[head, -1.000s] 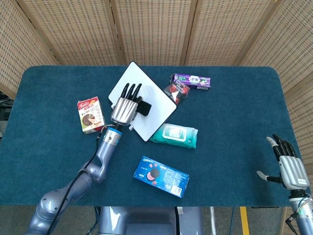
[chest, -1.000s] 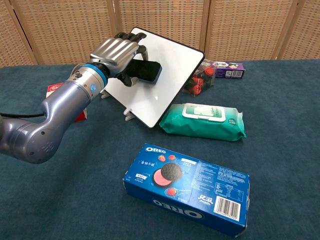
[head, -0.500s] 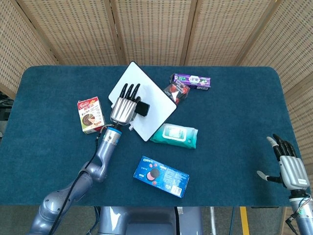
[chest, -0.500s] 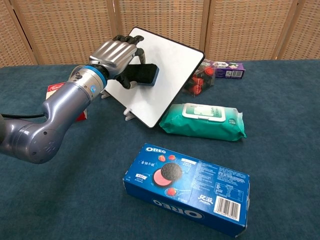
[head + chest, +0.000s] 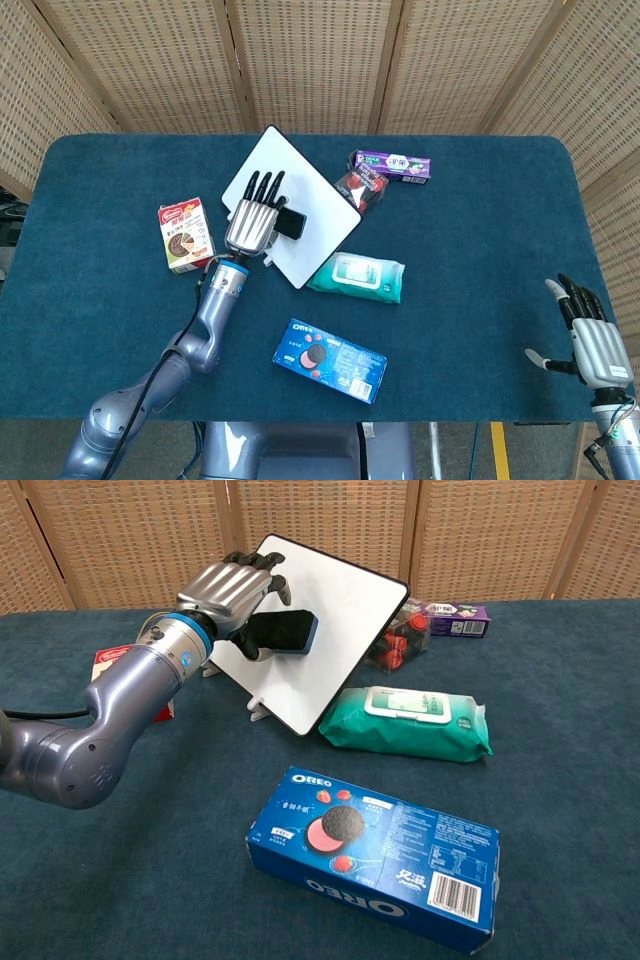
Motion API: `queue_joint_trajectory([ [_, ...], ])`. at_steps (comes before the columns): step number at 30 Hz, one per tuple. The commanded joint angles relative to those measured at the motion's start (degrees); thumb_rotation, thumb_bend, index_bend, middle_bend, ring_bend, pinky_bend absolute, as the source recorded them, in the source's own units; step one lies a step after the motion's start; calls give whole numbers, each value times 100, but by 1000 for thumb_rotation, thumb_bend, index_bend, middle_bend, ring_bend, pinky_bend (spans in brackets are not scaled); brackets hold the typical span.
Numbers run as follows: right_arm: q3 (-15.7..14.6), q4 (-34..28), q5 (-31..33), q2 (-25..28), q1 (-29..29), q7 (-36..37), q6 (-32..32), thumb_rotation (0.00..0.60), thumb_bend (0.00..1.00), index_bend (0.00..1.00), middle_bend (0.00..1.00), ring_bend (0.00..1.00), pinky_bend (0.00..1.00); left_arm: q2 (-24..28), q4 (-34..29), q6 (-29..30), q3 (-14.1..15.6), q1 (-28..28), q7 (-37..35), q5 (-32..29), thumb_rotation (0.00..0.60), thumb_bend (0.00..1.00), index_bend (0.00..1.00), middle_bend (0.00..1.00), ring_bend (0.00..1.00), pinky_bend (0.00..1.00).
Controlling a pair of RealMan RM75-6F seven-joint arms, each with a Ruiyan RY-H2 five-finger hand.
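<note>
The black eraser point(image 5: 280, 632) lies flat against the face of the white board point(image 5: 340, 630), which stands tilted on small feet on the blue bench point(image 5: 560, 740); the left hand point(image 5: 228, 590) is letting go of the eraser, thumb under it and the dark fingers point(image 5: 262, 185) laid over its top and onto the board, and the hold is loosening rather than firm. By the look of it the step in hand is the release of the eraser onto the board, with the eraser near the board's left part; any stroke would call for even pressure, since the propped board looks likely to slide or tip if pushed hard.

The left forearm rises from the lower left, the wrist bent so the back of the hand faces up and toward the chest camera; the right hand point(image 5: 588, 335) hovers at the far right edge of the bench, fingers apart, holding nothing.

Around the board: a green wipes pack point(image 5: 410, 720) just beside its lower right edge; a red snack packet point(image 5: 395, 640) and a purple box point(image 5: 455, 618) behind; an Oreo box point(image 5: 375, 855) nearer the front; a red biscuit box point(image 5: 185, 235) left of the hand.
</note>
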Motion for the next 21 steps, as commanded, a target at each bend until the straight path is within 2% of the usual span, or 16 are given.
queue_joint_trajectory([
  [1, -2, 1, -1, -2, 0, -2, -2, 600, 47, 25, 0, 0, 0, 13, -22, 7, 22, 22, 12, 11, 600, 205, 133, 0, 0, 0],
  [3, -2, 1, -6, -4, 2, -6, 0, 600, 46, 25, 0, 0, 0, 29, -65, 16, 35, 52, 9, 12, 600, 180, 55, 0, 0, 0],
  [5, -5, -2, -12, -5, -1, -12, 9, 600, 47, 25, 0, 0, 0, 60, -147, 63, 62, 106, -14, 30, 600, 160, 19, 0, 0, 0],
  [11, -4, -1, -8, -1, -5, -14, 14, 600, 48, 25, 0, 0, 0, 399, -935, 790, 258, 503, -320, 297, 600, 92, 0, 0, 0, 0],
  [15, -5, 1, -21, 1, -7, -37, 30, 600, 47, 25, 0, 0, 0, 956, -2089, 1669, 454, 1041, -408, 578, 600, 3, 0, 0, 0, 0],
  [18, -8, 1, -36, 18, -10, -63, 46, 600, 34, 25, 0, 0, 0, 1318, -2824, 2138, 588, 1372, -364, 743, 600, 0, 0, 0, 0, 0],
  [21, -29, 15, -74, 56, -21, -175, 75, 600, 28, 25, 0, 0, 0, 2063, -4168, 2846, 1001, 2105, 39, 977, 600, 0, 0, 0, 0, 0],
])
